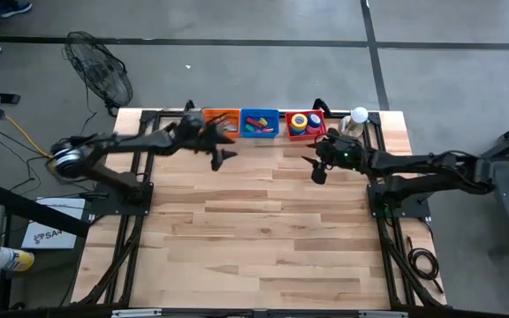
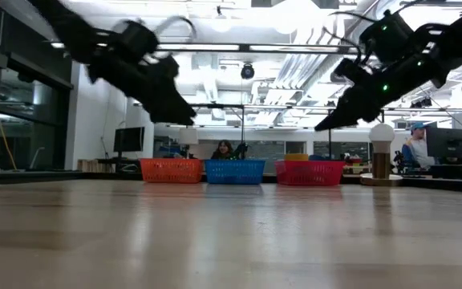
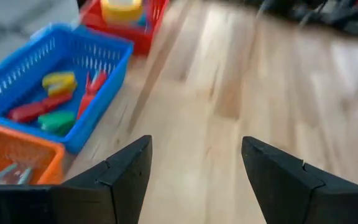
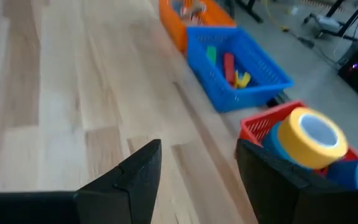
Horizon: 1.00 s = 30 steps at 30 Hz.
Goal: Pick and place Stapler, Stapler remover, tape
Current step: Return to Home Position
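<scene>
Hovering left jaws: were spread, empty, above bench [image 1: 263,230]
Right jaws: were spread, empty
Blue bin [image 3: 104,93]: held staplers [image 3: 58,119]
Red bin [image 4: 260,127]: held tape rolls [image 4: 309,138]

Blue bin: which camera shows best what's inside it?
Left wrist view: the blue bin is close, its coloured staplers plain. Right wrist view shows them smaller, high view tiny, low view only the wall.

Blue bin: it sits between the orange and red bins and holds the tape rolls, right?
No. The blue bin does sit between the orange bin and the red bin, but it holds the staplers. The tape rolls are in the red bin. The right wrist view shows this.
</scene>
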Each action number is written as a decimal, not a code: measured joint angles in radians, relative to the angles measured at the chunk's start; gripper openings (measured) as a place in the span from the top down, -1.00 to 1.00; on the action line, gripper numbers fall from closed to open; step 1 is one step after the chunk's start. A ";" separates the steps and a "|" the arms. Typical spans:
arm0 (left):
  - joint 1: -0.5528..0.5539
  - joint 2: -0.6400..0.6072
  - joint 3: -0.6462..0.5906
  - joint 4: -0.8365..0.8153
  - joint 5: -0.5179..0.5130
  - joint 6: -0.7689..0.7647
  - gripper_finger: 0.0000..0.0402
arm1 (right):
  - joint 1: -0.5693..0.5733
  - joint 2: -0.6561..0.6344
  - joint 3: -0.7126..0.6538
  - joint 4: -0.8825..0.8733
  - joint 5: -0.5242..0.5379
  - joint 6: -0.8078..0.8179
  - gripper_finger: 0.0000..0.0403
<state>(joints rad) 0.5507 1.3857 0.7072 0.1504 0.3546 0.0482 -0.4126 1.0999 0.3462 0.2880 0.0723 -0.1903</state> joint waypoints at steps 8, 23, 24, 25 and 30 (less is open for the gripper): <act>-0.153 -0.266 -0.369 0.349 -0.225 -0.183 -0.22 | -0.008 -0.199 0.000 -0.061 -0.100 0.056 0.01; -0.382 -0.630 -0.690 0.522 -0.551 -0.263 -0.22 | -0.114 -0.443 -0.001 -0.233 -0.378 0.149 0.01; -0.382 -0.647 -0.691 0.498 -0.552 -0.263 -0.22 | -0.118 -0.444 -0.002 -0.245 -0.379 0.149 0.01; -0.381 -0.663 -0.691 0.470 -0.552 -0.262 -0.22 | -0.120 -0.443 -0.002 -0.251 -0.378 0.149 0.01; -0.381 -0.772 -0.692 0.366 -0.564 -0.243 -0.22 | -0.138 -0.453 -0.002 -0.247 -0.432 0.149 0.01</act>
<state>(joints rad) 0.1696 0.6138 0.0150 0.5166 -0.2092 -0.1952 -0.5509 0.6474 0.3443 0.0414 -0.3600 -0.0414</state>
